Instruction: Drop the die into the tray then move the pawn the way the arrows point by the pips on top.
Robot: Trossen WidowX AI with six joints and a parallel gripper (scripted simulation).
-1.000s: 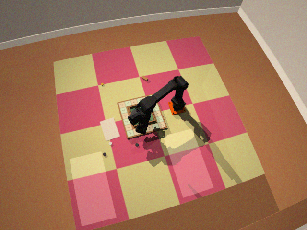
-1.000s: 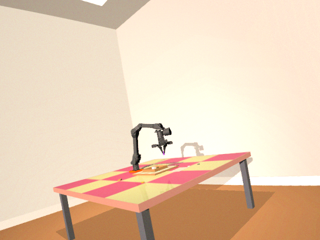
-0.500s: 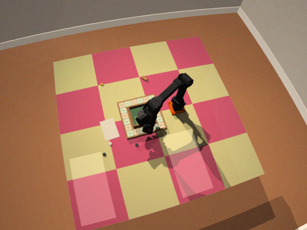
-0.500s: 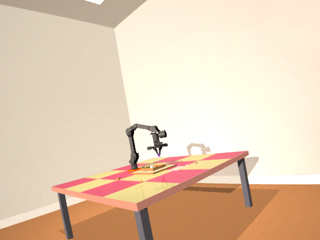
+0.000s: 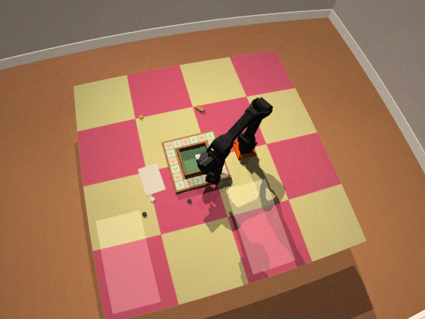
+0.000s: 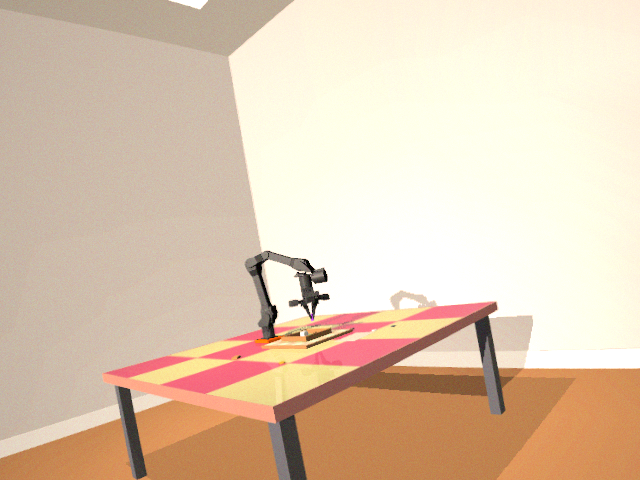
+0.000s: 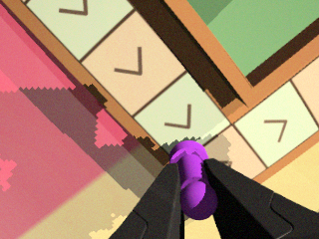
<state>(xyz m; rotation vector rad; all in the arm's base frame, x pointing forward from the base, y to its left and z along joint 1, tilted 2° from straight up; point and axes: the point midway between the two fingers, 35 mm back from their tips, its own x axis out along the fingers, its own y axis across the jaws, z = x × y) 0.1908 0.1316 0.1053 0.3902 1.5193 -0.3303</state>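
Note:
My gripper (image 7: pixel 190 171) (image 5: pixel 210 178) (image 6: pixel 312 313) is shut on a purple pawn (image 7: pixel 193 186) (image 6: pixel 312 315) and holds it a little above the board (image 5: pixel 170 156) (image 6: pixel 330 336), over a square near the board's outer edge by a corner. The board is a ring of pale squares with arrows (image 7: pixel 140 67) around a green dice tray (image 5: pixel 190 163) (image 7: pixel 273 7). A white die (image 5: pixel 198 157) lies in the tray beside my arm; its top face is too small to read. In the top view my arm hides the pawn.
A white sheet (image 5: pixel 151 179) lies left of the board. Small dark discs (image 5: pixel 188 201) (image 5: pixel 144 214) and a white bit (image 5: pixel 152 199) lie in front of it. An orange bit (image 5: pixel 141 116) and a brown block (image 5: pixel 200 108) lie behind. My orange base (image 5: pixel 245 151) stands right of the board.

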